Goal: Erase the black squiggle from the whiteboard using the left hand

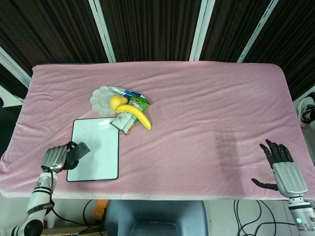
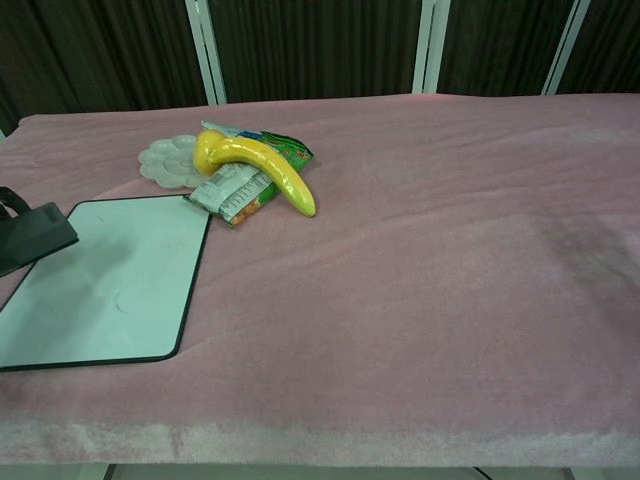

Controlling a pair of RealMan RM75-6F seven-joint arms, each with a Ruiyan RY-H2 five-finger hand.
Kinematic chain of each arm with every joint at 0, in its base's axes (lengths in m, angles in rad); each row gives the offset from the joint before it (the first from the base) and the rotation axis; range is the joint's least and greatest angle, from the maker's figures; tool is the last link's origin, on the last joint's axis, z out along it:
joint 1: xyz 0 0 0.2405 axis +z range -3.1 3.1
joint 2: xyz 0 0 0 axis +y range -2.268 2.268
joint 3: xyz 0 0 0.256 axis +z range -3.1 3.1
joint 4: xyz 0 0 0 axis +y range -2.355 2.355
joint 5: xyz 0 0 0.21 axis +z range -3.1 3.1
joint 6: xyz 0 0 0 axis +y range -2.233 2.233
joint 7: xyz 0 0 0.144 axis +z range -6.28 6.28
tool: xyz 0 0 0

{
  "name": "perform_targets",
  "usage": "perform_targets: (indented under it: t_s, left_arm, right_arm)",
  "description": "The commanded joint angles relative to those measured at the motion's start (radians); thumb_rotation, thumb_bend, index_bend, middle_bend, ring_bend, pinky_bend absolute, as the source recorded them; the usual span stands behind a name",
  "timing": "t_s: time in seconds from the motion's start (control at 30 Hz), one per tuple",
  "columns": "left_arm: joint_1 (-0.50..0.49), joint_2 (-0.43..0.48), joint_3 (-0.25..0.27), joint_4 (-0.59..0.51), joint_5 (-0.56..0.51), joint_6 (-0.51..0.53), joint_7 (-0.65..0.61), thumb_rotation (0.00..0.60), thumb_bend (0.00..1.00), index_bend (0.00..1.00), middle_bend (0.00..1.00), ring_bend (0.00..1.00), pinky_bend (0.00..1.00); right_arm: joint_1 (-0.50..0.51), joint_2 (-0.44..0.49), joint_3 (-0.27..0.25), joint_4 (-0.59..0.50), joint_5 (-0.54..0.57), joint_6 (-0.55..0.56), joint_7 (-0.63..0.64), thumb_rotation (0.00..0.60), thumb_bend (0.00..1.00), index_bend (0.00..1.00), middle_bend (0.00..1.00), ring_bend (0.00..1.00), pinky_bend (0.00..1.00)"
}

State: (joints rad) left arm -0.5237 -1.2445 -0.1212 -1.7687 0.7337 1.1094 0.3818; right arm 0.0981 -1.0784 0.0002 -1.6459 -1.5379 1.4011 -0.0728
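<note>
The whiteboard (image 1: 96, 150) lies flat on the pink cloth at the front left, its white face showing only a faint smudge (image 2: 122, 300) in the chest view. My left hand (image 1: 55, 158) sits over the board's left edge and grips a black eraser (image 1: 78, 150), which sticks out toward the board. In the chest view only the eraser (image 2: 35, 236) and part of a black finger show at the left border, raised above the whiteboard (image 2: 110, 280). My right hand (image 1: 283, 167) hovers above the front right edge of the table, fingers spread and holding nothing.
Behind the board sit a white flower-shaped dish (image 1: 102, 98), a yellow banana (image 1: 135, 115), a green snack packet (image 1: 138, 102) and another wrapped packet (image 1: 123, 121). The table's front edge (image 1: 157, 194) runs just below the board.
</note>
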Motion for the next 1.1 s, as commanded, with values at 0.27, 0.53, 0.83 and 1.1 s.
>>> perform_targets:
  t_s: [0.27,0.53,0.83,1.1]
  left_arm:
    - [-0.011,-0.117,-0.065,0.411,-0.093,-0.186,-0.187,0.600,0.55,0.29,0.28,0.22,0.26]
    - [-0.008,-0.171,-0.051,0.538,0.000,-0.263,-0.255,0.600,0.47,0.02,0.04,0.04,0.22]
    - [0.084,-0.099,-0.019,0.365,0.239,-0.057,-0.325,0.600,0.42,0.00,0.00,0.00,0.14]
    - [0.288,0.030,0.175,0.156,0.634,0.259,-0.387,0.600,0.42,0.00,0.00,0.00,0.10]
  right_arm:
    - [0.003,-0.002,0.001,0.000,0.004,-0.007,-0.006,0.600,0.22,0.00,0.00,0.00,0.00]
    - [0.003,0.002,-0.001,-0.003,-0.003,-0.005,0.005,0.600,0.22,0.00,0.00,0.00,0.00]
    - [-0.001,0.008,-0.001,0.000,-0.005,0.003,0.019,0.600,0.22,0.00,0.00,0.00,0.00]
    - [0.000,-0.004,0.001,-0.001,0.003,-0.002,-0.012,0.600,0.22,0.00,0.00,0.00,0.00]
